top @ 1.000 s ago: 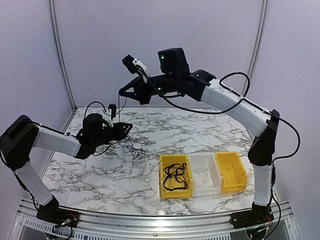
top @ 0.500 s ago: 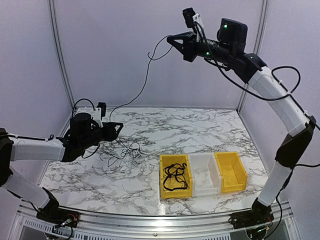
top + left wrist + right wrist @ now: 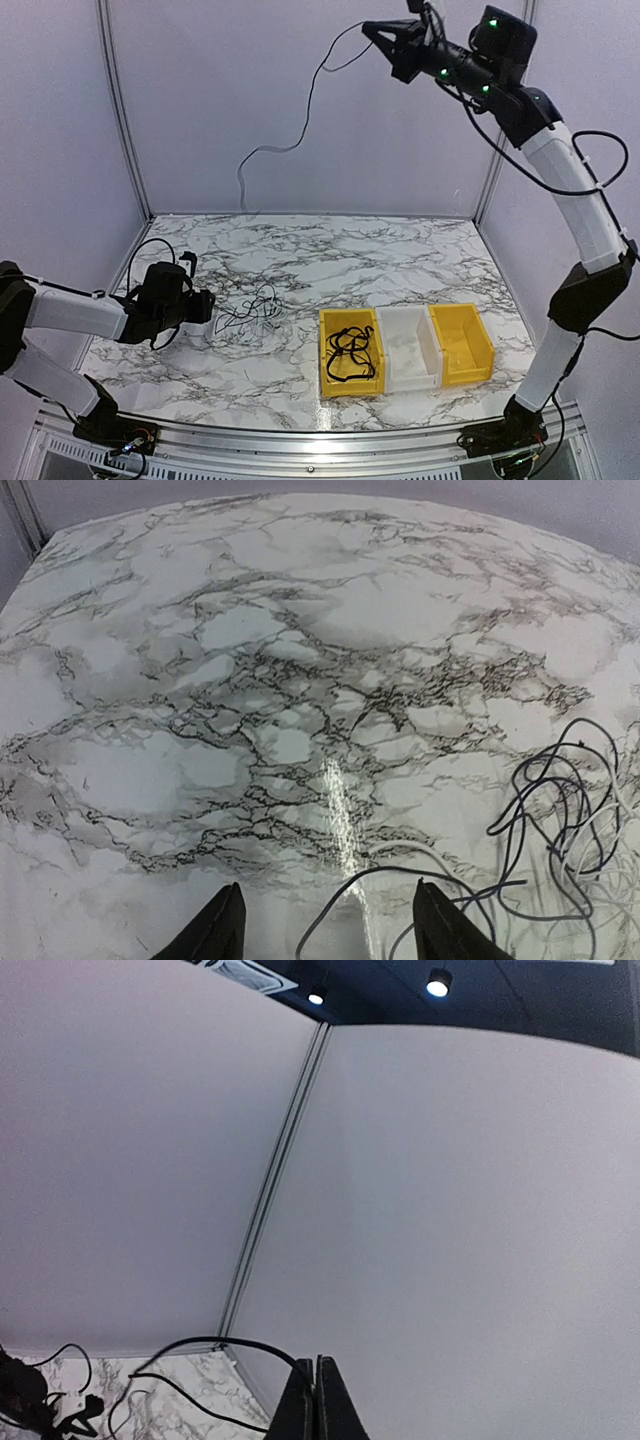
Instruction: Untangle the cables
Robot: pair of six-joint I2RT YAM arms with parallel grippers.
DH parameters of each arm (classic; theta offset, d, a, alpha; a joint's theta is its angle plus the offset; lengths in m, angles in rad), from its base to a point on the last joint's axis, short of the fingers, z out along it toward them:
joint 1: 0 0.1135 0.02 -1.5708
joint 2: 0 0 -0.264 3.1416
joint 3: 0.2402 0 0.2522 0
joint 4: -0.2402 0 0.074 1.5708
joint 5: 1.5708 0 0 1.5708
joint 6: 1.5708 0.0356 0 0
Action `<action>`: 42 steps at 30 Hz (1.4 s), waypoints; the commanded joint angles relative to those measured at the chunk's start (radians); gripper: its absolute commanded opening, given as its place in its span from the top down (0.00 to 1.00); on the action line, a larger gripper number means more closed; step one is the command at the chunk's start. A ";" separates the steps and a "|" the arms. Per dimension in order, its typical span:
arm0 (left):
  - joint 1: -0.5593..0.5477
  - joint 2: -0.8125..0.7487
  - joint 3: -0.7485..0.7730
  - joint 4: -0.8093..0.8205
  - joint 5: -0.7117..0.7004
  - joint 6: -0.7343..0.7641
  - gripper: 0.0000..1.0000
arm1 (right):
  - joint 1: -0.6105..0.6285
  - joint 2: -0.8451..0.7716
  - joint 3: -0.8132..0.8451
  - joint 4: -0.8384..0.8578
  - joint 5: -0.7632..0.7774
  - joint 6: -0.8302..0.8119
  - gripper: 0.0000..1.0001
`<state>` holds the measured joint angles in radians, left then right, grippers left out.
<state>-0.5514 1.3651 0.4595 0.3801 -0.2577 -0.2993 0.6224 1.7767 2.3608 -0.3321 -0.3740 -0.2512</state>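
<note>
1. Left gripper (image 3: pixel 325 935) hovered low over the left side of the marble table (image 3: pixel 400 260), fingers (image 3: pixel 222 928) spread apart, holding nothing.
2. Just right of it lay the tangle of cables (image 3: pixel 250 308) (thin black and white cords looped over each other), loose on the table.
3. 3 bins stood side by side: the left yellow bin (image 3: pixel 323 350) held a black cable bundle (image 3: pixel 350 358), beside the white bin (image 3: pixel 410 338) and the right yellow bin (image 3: pixel 465 345).
4. Right gripper (image 3: pixel 372 32) was raised high by the back wall, fingers pressed together on 1 long black cable (image 3: pixel 308 105) whose lower end hung in the air, apart from the tangle.
</note>
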 commanded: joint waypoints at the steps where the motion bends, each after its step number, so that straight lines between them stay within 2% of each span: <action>1: 0.002 0.043 0.007 -0.052 -0.027 0.013 0.39 | -0.009 -0.078 0.049 0.065 0.052 -0.058 1.00; 5: 0.002 0.048 0.035 -0.058 -0.010 0.015 0.38 | -0.009 -0.115 0.003 0.037 0.070 -0.106 1.00; 10: 0.002 0.002 0.080 -0.082 0.004 0.015 0.38 | -0.021 -0.218 -0.159 0.001 0.102 -0.184 1.00; 17: 0.002 -0.018 0.258 -0.319 0.019 -0.083 0.32 | -0.052 -0.389 -0.381 -0.099 0.155 -0.271 1.00; 23: 0.002 -0.033 0.335 -0.349 0.068 -0.086 0.29 | -0.061 -0.527 -0.560 -0.140 0.201 -0.338 1.00; 35: 0.004 0.066 0.520 -0.373 -0.007 -0.064 0.29 | -0.062 -0.621 -0.565 -0.316 0.217 -0.359 1.00; 42: 0.004 0.110 0.533 -0.376 0.003 -0.106 0.29 | -0.062 -0.686 -0.634 -0.407 0.156 -0.347 1.00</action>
<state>-0.5514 1.4490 0.9771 0.0357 -0.2481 -0.3836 0.5686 1.1309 1.7576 -0.6582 -0.1776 -0.6029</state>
